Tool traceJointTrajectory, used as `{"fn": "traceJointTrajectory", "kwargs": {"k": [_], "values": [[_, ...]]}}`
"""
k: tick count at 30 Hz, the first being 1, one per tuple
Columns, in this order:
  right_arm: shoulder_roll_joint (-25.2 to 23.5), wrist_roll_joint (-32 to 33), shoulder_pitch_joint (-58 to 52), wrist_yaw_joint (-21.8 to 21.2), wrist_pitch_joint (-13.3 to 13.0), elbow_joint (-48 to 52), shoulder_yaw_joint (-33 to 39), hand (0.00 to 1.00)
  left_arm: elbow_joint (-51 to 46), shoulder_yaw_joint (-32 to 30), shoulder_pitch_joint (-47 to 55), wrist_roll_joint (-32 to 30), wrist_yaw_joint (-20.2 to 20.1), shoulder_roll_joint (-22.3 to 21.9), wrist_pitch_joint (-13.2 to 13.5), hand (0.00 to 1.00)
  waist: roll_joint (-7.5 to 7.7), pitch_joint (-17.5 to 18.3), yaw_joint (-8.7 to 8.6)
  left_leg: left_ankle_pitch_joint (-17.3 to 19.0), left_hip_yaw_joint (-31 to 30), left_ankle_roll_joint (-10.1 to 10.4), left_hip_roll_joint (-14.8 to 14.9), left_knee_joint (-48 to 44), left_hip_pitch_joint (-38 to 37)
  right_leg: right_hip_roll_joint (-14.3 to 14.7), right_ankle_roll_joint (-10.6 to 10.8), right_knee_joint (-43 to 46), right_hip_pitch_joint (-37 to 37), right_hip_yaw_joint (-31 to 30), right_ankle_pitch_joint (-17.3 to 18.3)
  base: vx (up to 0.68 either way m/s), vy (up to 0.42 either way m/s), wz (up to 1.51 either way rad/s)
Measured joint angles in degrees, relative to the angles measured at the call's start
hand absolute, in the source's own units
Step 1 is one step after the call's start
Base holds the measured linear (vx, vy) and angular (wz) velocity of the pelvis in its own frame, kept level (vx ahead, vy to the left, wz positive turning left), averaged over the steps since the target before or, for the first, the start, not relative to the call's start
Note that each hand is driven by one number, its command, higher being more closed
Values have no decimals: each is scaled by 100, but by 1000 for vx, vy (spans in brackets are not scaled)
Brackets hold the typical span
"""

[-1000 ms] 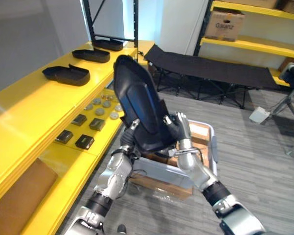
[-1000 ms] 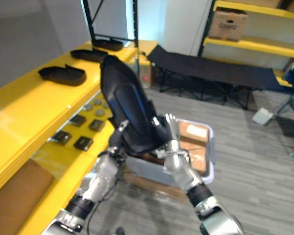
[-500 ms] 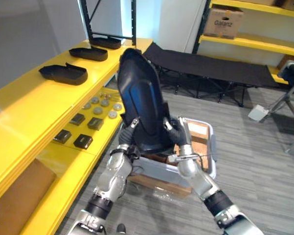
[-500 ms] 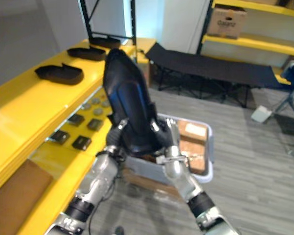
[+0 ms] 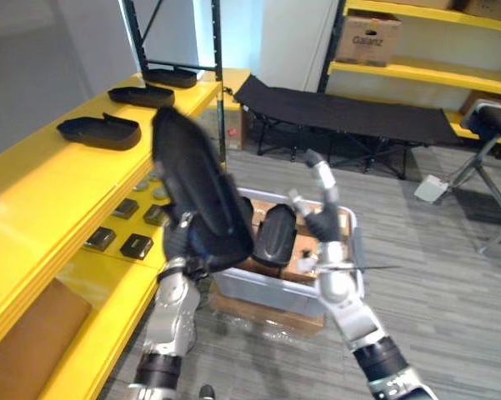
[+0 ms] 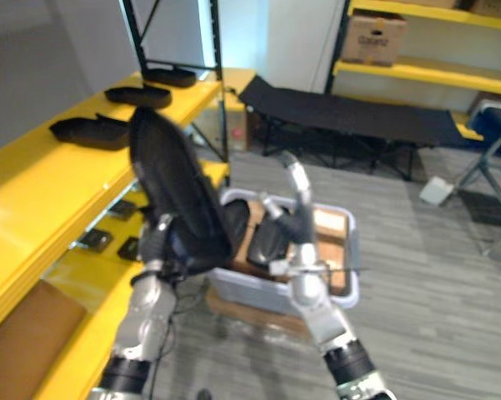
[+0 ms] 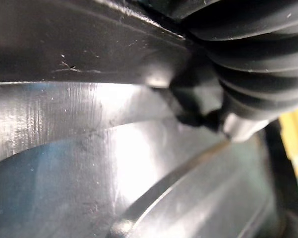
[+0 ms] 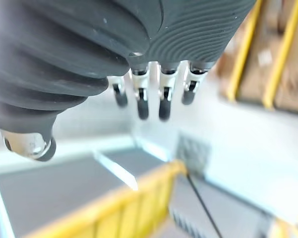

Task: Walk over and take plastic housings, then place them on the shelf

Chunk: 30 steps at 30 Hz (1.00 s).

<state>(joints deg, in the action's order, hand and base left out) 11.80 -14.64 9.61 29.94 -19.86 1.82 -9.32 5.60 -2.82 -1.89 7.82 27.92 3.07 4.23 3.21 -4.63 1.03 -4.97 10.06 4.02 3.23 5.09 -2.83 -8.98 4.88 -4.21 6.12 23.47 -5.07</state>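
Observation:
A large black plastic housing (image 5: 198, 190) stands tilted up in the air, its top leaning toward the yellow shelf (image 5: 42, 187). My left hand (image 5: 177, 244) is curled round its lower edge; the glossy housing (image 7: 89, 148) lies right against that hand in the left wrist view. My right hand (image 5: 321, 218) is off the housing, raised over the grey bin (image 5: 275, 292) with its fingers (image 8: 149, 99) straight and nothing held. Two more black housings lean inside the bin. Three more housings (image 5: 100, 132) lie in a row on the shelf top.
Small dark blocks (image 5: 137, 245) and round metal parts lie on the lower shelf level. A black cot (image 5: 342, 112) stands behind the bin. A cardboard box (image 5: 368, 37) sits on the far rack, and a chair (image 5: 488, 158) stands at the right.
My right hand has let go of the housing, opened and moved up. My left hand has swung the housing left toward the shelf. The two housings in the bin now show.

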Motion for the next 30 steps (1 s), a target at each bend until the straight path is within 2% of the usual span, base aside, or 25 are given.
{"fn": "traceJointTrajectory", "kwargs": {"k": [2,6,8,9,11,13,15,18,21,24,26,30], "values": [[67,254,-304,-55,32,-1,112,0,-280,-114,162,-256,231,0,46,100,-9,5,0,11,1,8,-1,0,8,1,0,-13,-1,0,0,0,0,0],[62,621,-932,-174,164,1,542,0,-940,-174,434,-615,480,-42,364,100,-112,68,-7,30,7,0,-3,0,37,-10,0,-35,-16,1,0,8,3,0],[43,981,-1243,-283,279,-31,989,0,-1298,-334,592,-673,506,-167,780,100,-201,122,-25,32,25,-9,5,0,36,-12,5,-44,-25,-8,4,40,10,-3],[25,1080,-1316,-317,284,-39,1080,0,-1372,-361,647,-672,505,-169,901,100,-222,135,-35,33,33,-7,10,0,36,-8,6,-48,-29,-14,7,39,8,-7],[-114,1574,-1577,-571,295,-182,1334,0,-1697,-481,875,-645,472,-188,1335,100,-262,160,-53,40,105,4,27,0,10,8,0,-62,-43,-64,17,31,6,-14],[-310,1699,-1827,-752,371,-469,1465,0,-1953,-559,1088,-582,386,-267,1597,100,-278,171,-54,57,150,27,51,0,-7,13,-5,-61,-57,-115,20,27,3,-13],[-490,1902,-2007,-806,409,-687,1522,0,-2084,-562,1231,-502,236,-364,1706,100,-280,172,-54,58,158,29,53,0,-2,13,-4,-55,-69,-125,21,10,-1,-4],[-819,2376,-2223,-970,381,-958,1650,0,-2253,-549,1564,-289,-26,-412,1732,100,-282,173,-68,66,162,26,52,0,3,6,10,-60,-76,-131,30,0,0,0],[-865,2749,-2244,-1428,244,-958,1669,0,-2267,-648,1829,-155,-185,-409,1735,100,-267,182,-55,99,156,29,15,0,15,-1,30,-85,-81,-128,41,0,0,0],[-860,2952,-2124,-1890,236,-961,1485,0,-2486,-938,2017,-171,-211,-401,1734,100,-198,215,-8,101,96,26,-1,0,105,-19,31,-85,-114,-11,43,3,13,8],[-859,3048,-1997,-2085,237,-1017,1329,0,-2575,-1121,2053,-182,-203,-397,1733,100,-172,211,48,99,-22,25,-17,-1,131,-51,40,-86,-108,58,50,7,19,25],[-849,3189,-1588,-2530,237,-1055,736,0,-2953,-1546,2218,-333,-169,-407,1725,100,-165,226,345,3,-525,-18,-134,-2,409,-112,96,-37,-55,616,89,22,17,61]]}}
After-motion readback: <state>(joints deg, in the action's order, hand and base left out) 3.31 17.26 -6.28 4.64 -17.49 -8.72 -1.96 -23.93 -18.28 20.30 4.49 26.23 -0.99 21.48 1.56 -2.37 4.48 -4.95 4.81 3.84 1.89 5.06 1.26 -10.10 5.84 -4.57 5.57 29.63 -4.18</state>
